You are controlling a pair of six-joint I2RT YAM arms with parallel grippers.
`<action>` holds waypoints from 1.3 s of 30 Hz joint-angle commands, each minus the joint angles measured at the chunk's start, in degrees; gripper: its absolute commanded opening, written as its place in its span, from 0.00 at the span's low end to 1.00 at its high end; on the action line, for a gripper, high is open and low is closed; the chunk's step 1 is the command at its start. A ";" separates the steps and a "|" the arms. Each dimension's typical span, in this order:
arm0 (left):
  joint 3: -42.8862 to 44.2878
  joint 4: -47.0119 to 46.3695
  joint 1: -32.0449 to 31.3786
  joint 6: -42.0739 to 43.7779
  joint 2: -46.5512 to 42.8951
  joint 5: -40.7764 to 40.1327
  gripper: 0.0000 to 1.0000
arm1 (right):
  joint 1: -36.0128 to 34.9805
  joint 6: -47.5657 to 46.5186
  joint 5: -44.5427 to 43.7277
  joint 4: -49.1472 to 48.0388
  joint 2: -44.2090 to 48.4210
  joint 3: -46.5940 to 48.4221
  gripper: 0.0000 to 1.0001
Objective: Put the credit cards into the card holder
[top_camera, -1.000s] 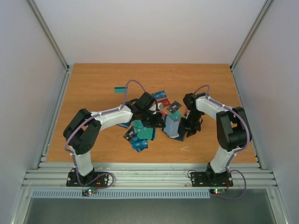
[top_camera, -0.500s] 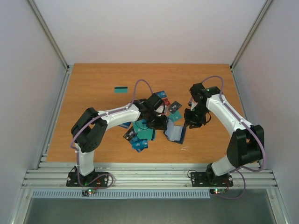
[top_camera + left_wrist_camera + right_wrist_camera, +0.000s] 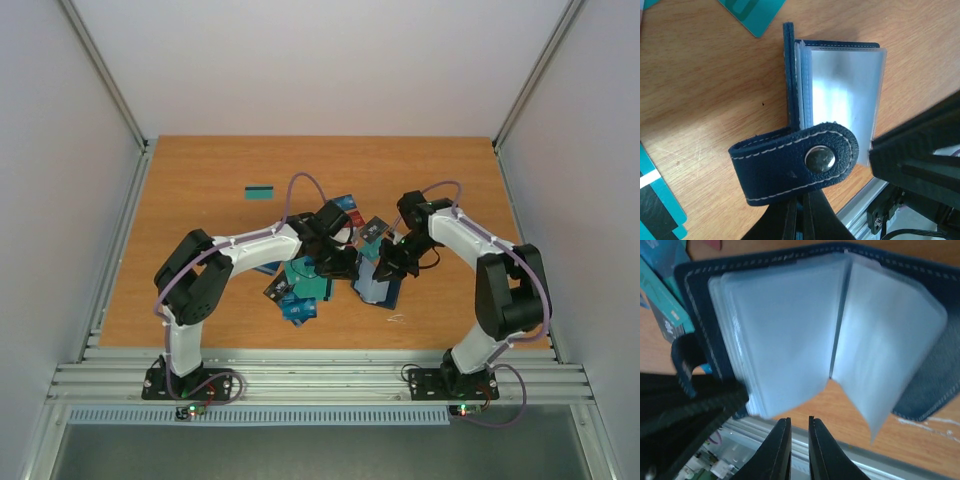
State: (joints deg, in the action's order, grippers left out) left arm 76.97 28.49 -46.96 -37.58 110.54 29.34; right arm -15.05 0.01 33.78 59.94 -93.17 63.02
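The navy card holder [image 3: 378,286] lies open at mid table, its clear sleeves [image 3: 785,325] fanned out. My left gripper [image 3: 338,262] is shut on the holder's navy cover [image 3: 790,75] beneath the clasp tab [image 3: 800,160]; its fingertips [image 3: 801,220] pinch a thin blue edge. My right gripper [image 3: 387,262] hovers over the holder's right side. Its fingers [image 3: 799,440] stand a narrow gap apart, with nothing between them, just below the sleeves. The credit cards, mostly teal, lie in a pile [image 3: 300,285] left of the holder. Teal cards also show in the left wrist view [image 3: 752,12].
One teal card [image 3: 260,191] lies alone at the back left. A few cards [image 3: 350,212] lie behind the grippers. The metal rail [image 3: 320,380] runs along the table's near edge. The two arms nearly meet over the holder.
My right arm rose a little, then came in over the holder's right side. The holder settled flatter on the table. My left gripper kept its hold.
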 commanded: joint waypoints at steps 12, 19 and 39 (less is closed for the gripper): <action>-5.01 -5.03 0.80 -5.53 3.24 5.91 0.04 | 0.28 -3.10 -9.96 -3.11 -10.64 -2.41 0.09; -5.15 0.82 1.10 -4.18 2.20 2.46 0.13 | 0.35 -3.56 -12.12 -2.89 -11.94 -3.41 0.14; -14.57 17.18 1.09 1.81 -17.31 -18.82 0.67 | 0.20 -1.18 -7.00 0.87 0.08 -1.95 0.28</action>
State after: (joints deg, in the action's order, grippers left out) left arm 65.41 41.28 -45.98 -37.45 93.65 17.30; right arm -15.05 -3.03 25.65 58.11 -96.73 59.68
